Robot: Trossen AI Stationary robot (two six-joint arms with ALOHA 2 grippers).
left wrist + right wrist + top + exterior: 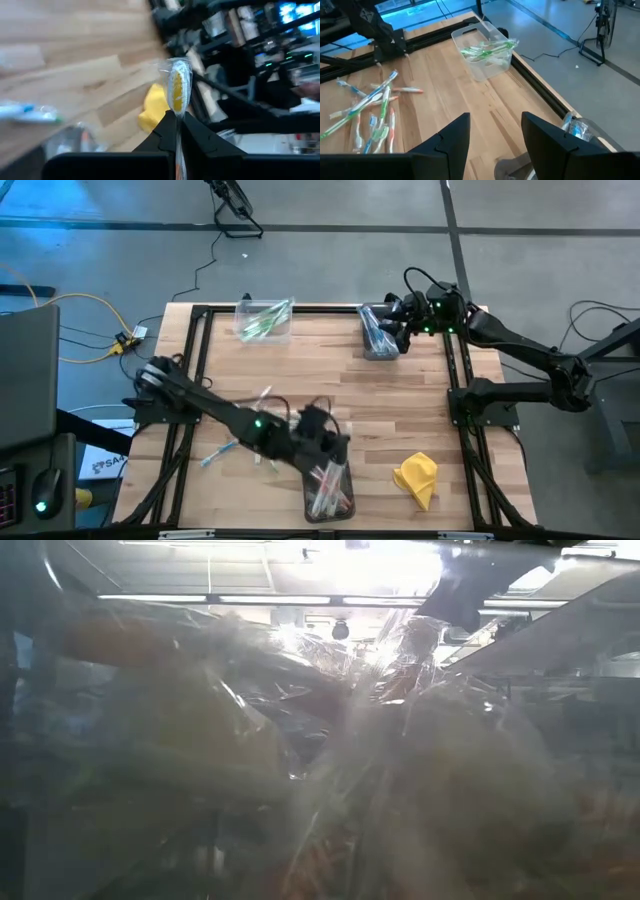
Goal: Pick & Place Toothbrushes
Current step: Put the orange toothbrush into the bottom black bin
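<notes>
My left gripper (176, 116) is shut on a clear-wrapped toothbrush (176, 85) with a yellow-orange accent. In the high view it (330, 446) hangs over the table's near middle, just beyond a clear bin (330, 492) of pink-red toothbrushes. Loose toothbrushes (370, 115) lie flat on the wood at the near left (225, 450). My right gripper (495, 135) stands open and holds nothing. It (388, 320) sits at the far right, above a bin (378, 338) of blue toothbrushes. A third bin (485, 52) holds green ones. My left gripper pinches the wrapped toothbrush between its two fingers (165, 127). The brush runs along the fingers, and its wrapped end (176, 75) sticks out past the fingertips. It is lifted clear of the table. The fingers hide the rest of it.
A crumpled yellow cloth (418, 478) lies near the front right, and shows beyond the left fingers (152, 112). A black frame (455, 370) borders the wooden table. Crinkled clear plastic (320, 740) fills the low view. Bare wood (400, 405) lies mid-table.
</notes>
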